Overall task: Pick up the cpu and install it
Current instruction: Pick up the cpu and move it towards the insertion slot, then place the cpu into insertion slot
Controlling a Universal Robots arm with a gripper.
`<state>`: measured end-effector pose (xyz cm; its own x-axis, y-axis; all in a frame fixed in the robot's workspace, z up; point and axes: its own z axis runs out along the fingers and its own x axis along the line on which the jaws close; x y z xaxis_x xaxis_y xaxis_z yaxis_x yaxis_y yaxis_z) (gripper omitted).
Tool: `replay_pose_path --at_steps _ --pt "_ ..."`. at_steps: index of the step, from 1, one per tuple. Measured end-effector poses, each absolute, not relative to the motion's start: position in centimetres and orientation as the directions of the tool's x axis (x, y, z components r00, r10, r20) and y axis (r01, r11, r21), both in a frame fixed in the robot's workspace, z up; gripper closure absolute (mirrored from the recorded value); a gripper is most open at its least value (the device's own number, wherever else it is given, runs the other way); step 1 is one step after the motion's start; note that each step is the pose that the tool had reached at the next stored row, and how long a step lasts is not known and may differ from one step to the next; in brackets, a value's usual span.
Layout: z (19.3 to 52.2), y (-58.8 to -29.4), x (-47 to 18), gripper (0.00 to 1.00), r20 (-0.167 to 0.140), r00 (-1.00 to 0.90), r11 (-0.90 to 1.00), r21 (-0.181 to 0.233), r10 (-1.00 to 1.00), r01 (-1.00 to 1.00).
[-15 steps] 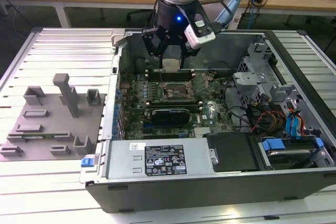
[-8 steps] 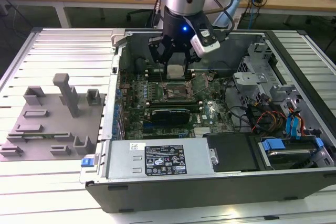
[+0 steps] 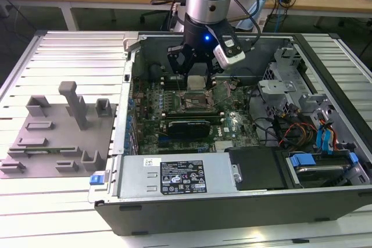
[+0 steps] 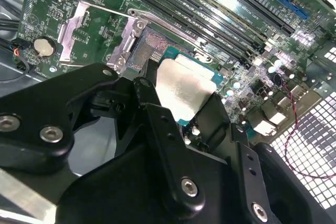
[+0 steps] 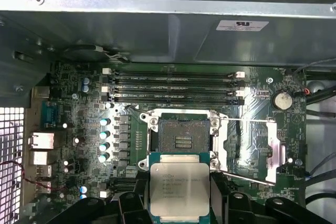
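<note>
The cpu (image 3: 196, 83), a small square chip with a pale silver top, hangs between my black fingers inside the open computer case. My gripper (image 3: 196, 78) is shut on the cpu, one finger on each of two opposite edges. In both wrist views the cpu (image 5: 179, 190) (image 4: 184, 88) sits a little above the motherboard, offset to one side of the socket. The socket (image 5: 181, 135) (image 4: 152, 45) (image 3: 195, 101) lies open, its contact field bare. Its metal load plate (image 5: 252, 145) is swung aside with the lever up.
The case wall (image 3: 132, 79) and rear panel (image 5: 168, 35) ring the motherboard. Memory slots (image 5: 173, 85) run beside the socket. A labelled silver power supply (image 3: 174, 179) lies at the front, and drive bays (image 3: 314, 143) fill the exterior view's right. A grey fixture plate (image 3: 52, 137) lies outside.
</note>
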<state>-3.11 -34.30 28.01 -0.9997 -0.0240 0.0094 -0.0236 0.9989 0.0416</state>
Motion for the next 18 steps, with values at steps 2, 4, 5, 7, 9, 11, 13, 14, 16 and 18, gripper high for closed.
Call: replay_pose_path --at_steps 2,4,5,7,9,11,13,14,16,18 --pt "28.0 -34.3 -3.11 0.45 0.009 -1.0 0.999 0.042 -0.024 -0.024" --pt "27.99 -34.3 -3.11 0.45 0.009 -1.0 0.999 0.042 -0.024 -0.024" --pt "27.98 -34.3 -3.11 0.45 0.009 -1.0 0.999 0.042 -0.024 -0.024" --pt "27.97 -34.3 -3.11 0.45 0.009 -1.0 0.999 0.042 -0.024 -0.024" --pt "27.96 -34.3 -3.11 0.45 0.009 -1.0 0.999 0.042 -0.024 -0.024" --pt "27.95 -34.3 -3.11 0.45 0.009 -1.0 0.999 0.042 -0.024 -0.024" --pt "27.93 -34.31 -3.11 0.45 0.009 -1.0 0.999 0.043 -0.02 -0.02" --pt "27.95 -34.32 -3.11 0.45 0.009 -1.0 0.999 0.042 0.003 0.003" --pt "27.94 -34.32 -3.11 0.45 0.009 -0.998 0.997 0.042 0.06 0.06" --pt "27.93 -34.32 -3.11 0.45 0.009 -0.995 0.994 0.042 0.1 0.101"
